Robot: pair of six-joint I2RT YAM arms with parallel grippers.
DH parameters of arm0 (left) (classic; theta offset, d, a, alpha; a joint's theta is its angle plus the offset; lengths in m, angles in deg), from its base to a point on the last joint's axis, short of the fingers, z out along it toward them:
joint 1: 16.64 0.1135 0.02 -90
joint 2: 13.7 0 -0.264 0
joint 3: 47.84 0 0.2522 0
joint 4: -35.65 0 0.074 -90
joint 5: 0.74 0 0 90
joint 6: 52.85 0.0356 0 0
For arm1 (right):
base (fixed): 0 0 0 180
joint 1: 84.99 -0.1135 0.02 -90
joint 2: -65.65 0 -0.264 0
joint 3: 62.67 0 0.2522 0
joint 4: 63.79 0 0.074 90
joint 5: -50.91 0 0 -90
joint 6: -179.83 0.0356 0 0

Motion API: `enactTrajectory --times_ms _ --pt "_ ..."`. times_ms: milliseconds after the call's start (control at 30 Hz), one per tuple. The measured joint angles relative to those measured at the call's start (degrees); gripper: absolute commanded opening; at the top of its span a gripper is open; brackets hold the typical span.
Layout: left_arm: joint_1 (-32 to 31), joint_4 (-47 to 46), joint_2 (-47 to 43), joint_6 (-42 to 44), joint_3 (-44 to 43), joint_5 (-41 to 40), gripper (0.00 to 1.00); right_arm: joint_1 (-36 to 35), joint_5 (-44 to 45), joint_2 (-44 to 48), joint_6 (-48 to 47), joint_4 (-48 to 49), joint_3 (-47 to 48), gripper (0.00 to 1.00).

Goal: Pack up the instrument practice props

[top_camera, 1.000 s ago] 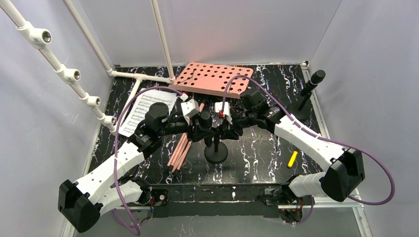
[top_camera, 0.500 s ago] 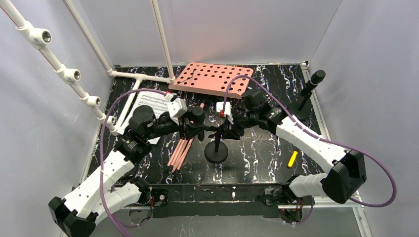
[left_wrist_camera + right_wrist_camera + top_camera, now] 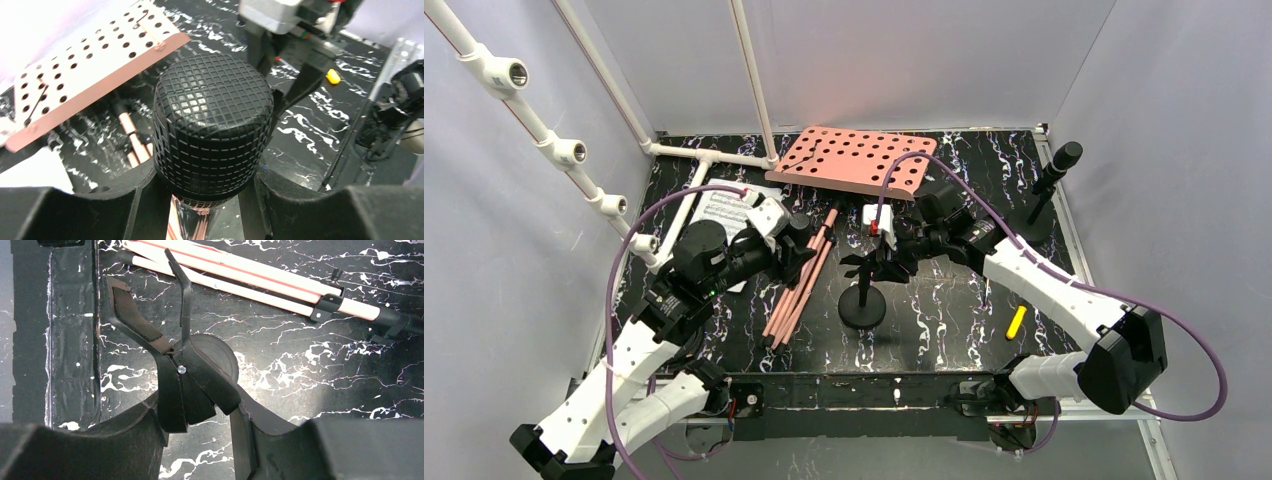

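Observation:
My left gripper (image 3: 796, 240) (image 3: 207, 185) is shut on a black microphone (image 3: 212, 125), its mesh head sticking up between the fingers, left of its stand. The right gripper (image 3: 871, 265) (image 3: 200, 410) is shut on the empty forked clip (image 3: 182, 385) atop that stand, above its round black base (image 3: 862, 310) (image 3: 220, 357). The salmon-pink perforated desk (image 3: 854, 160) (image 3: 95, 60) lies flat at the back. Its folded pink legs (image 3: 799, 285) (image 3: 250, 277) lie between the arms. White sheet music (image 3: 724, 212) is partly hidden under my left arm. A second microphone (image 3: 1054, 170) stands at the right.
A white pipe frame (image 3: 709, 155) runs along the left and the back left corner. A small yellow object (image 3: 1016, 322) lies on the black marbled tabletop (image 3: 944, 300) at the right front. Grey walls close in the table on three sides.
My left gripper has drawn the microphone leftward, out of the stand's clip. The right gripper has held the clip in place and the stand has not moved.

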Motion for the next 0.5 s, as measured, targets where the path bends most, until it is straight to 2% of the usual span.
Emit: enactTrajectory --times_ms 233,400,500 --pt "0.02 10.67 4.04 0.81 -7.04 -10.6 0.0 0.22 0.63 1.81 2.62 2.84 -2.14 0.01" --pt "1.22 17.4 10.21 1.4 -11.69 -16.57 0.0 0.37 0.0 3.54 5.51 6.8 -4.81 0.01" --pt "3.02 20.22 14.8 1.68 -13.05 -18.62 0.0 0.37 -0.66 3.8 6.73 9.16 -5.51 0.06"
